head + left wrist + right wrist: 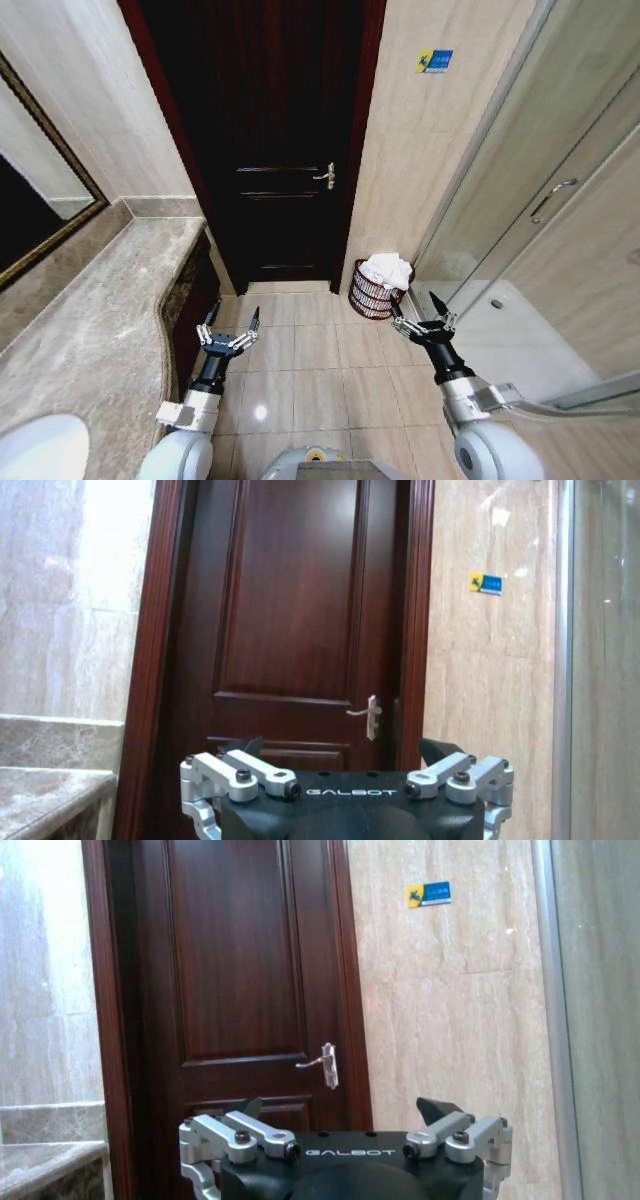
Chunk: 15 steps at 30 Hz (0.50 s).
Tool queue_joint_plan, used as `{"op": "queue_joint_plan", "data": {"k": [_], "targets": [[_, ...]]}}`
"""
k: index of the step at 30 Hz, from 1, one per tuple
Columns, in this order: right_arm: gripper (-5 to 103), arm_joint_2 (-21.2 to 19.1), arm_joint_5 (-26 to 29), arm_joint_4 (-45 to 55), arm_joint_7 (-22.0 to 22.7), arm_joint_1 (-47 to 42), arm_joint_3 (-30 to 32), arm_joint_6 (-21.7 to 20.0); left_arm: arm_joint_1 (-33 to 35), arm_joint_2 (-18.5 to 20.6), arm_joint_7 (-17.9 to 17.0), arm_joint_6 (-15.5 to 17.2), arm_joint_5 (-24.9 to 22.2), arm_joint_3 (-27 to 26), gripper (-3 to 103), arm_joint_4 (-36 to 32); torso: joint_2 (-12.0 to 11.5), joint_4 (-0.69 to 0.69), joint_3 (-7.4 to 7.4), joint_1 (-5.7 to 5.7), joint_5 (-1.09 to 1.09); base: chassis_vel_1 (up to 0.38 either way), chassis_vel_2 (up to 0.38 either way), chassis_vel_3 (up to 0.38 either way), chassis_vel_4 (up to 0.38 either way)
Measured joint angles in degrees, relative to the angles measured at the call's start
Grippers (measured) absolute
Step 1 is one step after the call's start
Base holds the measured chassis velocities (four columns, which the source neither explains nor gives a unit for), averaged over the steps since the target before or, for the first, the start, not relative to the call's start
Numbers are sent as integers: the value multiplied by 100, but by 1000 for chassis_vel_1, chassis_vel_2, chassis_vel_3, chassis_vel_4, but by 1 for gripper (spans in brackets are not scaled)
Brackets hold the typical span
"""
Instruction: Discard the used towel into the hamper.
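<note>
Counter [90, 300]: marble, along the 9 o'clock side of the head view; a white basin [40, 450] cut off at 7 o'clock.
Left gripper [232, 322]: raised over the floor tiles at about 7 o'clock of centre, fingers spread, holding nothing, aimed at the door.
Door [270, 150]: dark wood, closed, at 12 o'clock, with a metal lever handle [325, 177].
Hamper [375, 292]: on the floor in the corner beside the door frame, at 5 o'clock of centre, just ahead of the right arm.
Towel [385, 270]: white, heaped in the hamper's mouth and rising above the rim.
Right gripper [421, 311]: near the hamper, apart from it, fingers spread, empty.
Shower door [540, 200]: glass, at 3 o'clock.
Step in hand: judged done or nearly so; best kept clear of the wire rim, arms drawn back straight so no fingertip snags cloth.
Hard to tell: how deep the towel sits; hamper's far side hidden by the cloth.
</note>
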Motion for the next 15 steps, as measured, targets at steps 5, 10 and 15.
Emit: {"op": "queue_joint_plan", "data": {"k": [5, 10, 15], "targets": [[100, 0, 0, 0, 0, 0, 0, 0, 0, 0, 0, 0, 0, 0, 100, 0, 0, 0, 0, 0, 0, 0, 0, 0, 0], [100, 0, 0, 0, 0, 0, 0, 0, 0, 0, 0, 0, 0, 0, 100, 0, 0, 0, 0, 0, 0, 0, 0, 0, 0], [100, 0, 0, 0, 0, 0, 0, 0, 0, 0, 0, 0, 0, 0, 100, 0, 0, 0, 0, 0, 0, 0, 0, 0, 0]]}}
